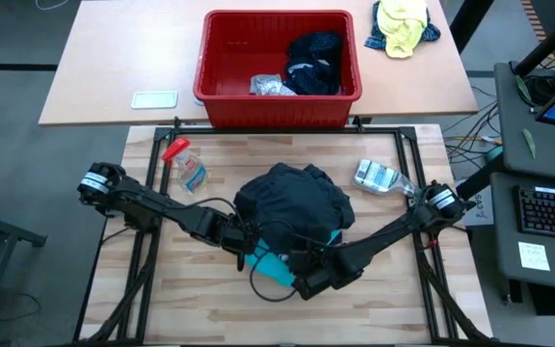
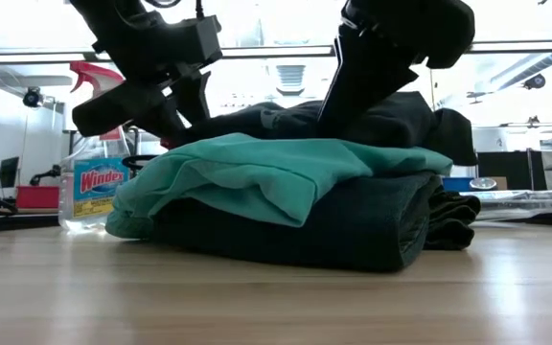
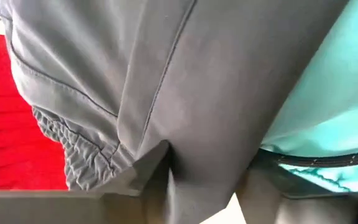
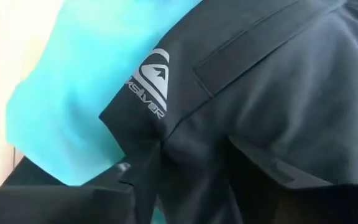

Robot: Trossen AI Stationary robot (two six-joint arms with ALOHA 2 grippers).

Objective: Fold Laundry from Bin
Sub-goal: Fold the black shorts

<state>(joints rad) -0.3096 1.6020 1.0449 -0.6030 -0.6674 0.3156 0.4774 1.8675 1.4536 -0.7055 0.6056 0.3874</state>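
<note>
**Garment stack at the near middle of the wooden table, both grippers pressed into it**

A soft black garment (image 1: 292, 200) tops a pile on the slatted wooden table (image 1: 393, 308), over a bright turquoise garment (image 2: 257, 172) and a folded dark grey layer (image 2: 353, 225). The pile's long axis runs roughly across the table, turquoise edge poking toward the near side.

The left gripper (image 1: 242, 241) and right gripper (image 1: 318, 270) meet at that near edge, buried in cloth; whether either one is clamped cannot be told.

Behind, the red plastic rectangular bin (image 1: 222, 96) holds more dark laundry (image 1: 314, 60). A clear spray bottle (image 1: 189, 169) stands left of the pile.
</note>
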